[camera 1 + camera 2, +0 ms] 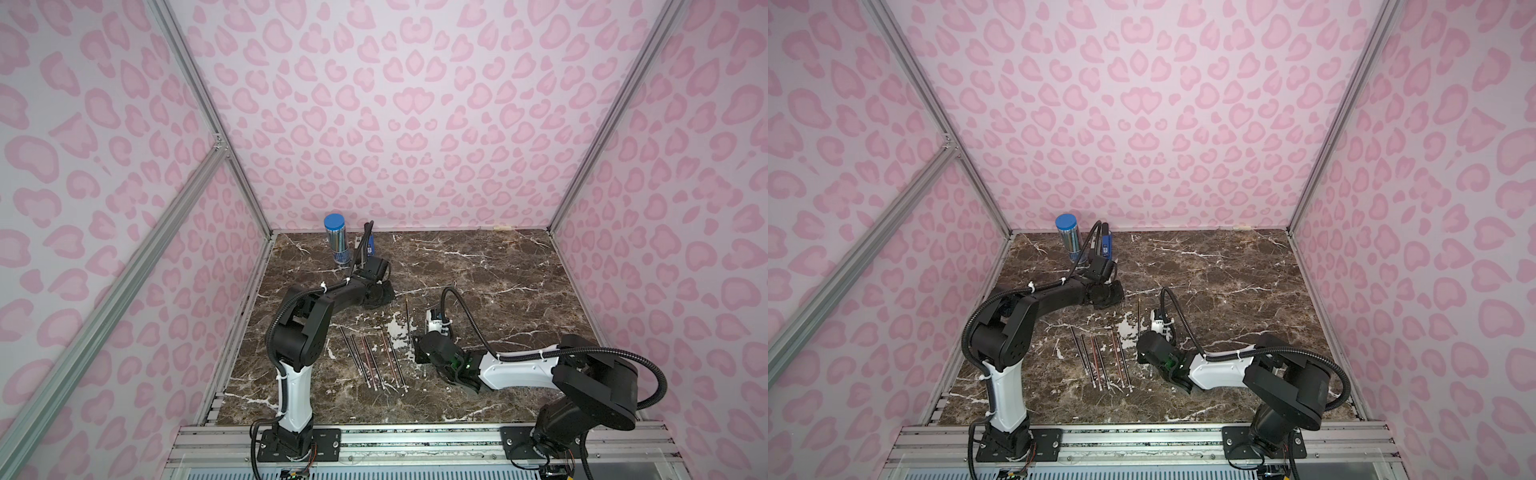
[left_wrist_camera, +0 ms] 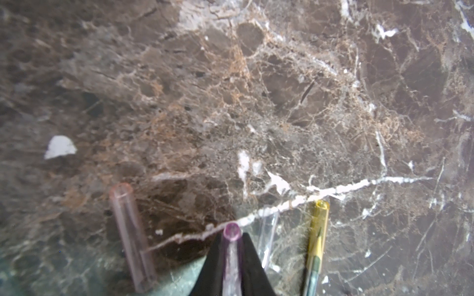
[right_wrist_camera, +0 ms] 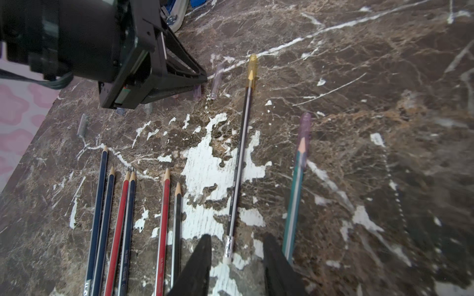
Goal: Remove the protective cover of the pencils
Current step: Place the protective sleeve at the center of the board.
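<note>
My left gripper (image 2: 232,241) is shut on a purple see-through protective cover (image 2: 232,233), low over the marble. A pink cover (image 2: 130,230) and a clear cover (image 2: 268,230) lie loose beside it. My right gripper (image 3: 237,247) is open, its jaws standing either side of the eraser end of a black pencil (image 3: 241,159), which wears a yellow cover (image 3: 252,69). A green pencil (image 3: 295,200) with a purple cover (image 3: 305,128) lies just outside one jaw. Several bare pencils (image 3: 128,217) lie in a row, which shows in both top views (image 1: 374,361) (image 1: 1100,361).
A clear tube with a blue lid (image 1: 336,239) stands at the back left, with a blue object (image 1: 371,245) beside it. The left arm's wrist (image 3: 115,51) hangs close over the loose covers. Pink walls close in the marble table (image 1: 498,291) on three sides.
</note>
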You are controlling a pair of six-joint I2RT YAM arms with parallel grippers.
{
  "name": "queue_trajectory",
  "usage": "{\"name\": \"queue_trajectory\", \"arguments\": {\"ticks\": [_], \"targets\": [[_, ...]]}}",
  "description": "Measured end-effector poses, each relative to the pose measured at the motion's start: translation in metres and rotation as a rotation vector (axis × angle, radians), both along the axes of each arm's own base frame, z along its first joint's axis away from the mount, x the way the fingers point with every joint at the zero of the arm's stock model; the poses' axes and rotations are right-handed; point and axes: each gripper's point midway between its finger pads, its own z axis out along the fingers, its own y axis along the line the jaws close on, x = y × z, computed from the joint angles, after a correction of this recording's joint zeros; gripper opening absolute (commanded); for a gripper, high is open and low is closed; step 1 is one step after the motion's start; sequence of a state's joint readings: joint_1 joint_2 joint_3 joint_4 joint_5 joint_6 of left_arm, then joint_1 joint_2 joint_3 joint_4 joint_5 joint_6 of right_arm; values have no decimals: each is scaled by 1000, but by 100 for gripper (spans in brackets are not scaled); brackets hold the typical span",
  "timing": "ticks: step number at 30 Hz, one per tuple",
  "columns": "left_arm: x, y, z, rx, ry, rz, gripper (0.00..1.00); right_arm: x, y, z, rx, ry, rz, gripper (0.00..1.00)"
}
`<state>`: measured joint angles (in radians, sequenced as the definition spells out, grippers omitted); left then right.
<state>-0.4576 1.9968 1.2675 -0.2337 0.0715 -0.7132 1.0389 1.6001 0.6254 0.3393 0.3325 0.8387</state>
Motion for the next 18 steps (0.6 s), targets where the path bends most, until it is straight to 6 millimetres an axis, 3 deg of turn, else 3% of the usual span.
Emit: {"name": "queue_trajectory", "arguments": {"ticks": [11,18], "targets": [[-5,3,4,7,3,0,21,7,10,-3,-21,5,-1,36],[-4,5,28,-1,-42,2,23,15,18,-5,-50,6,-2,36]]}}
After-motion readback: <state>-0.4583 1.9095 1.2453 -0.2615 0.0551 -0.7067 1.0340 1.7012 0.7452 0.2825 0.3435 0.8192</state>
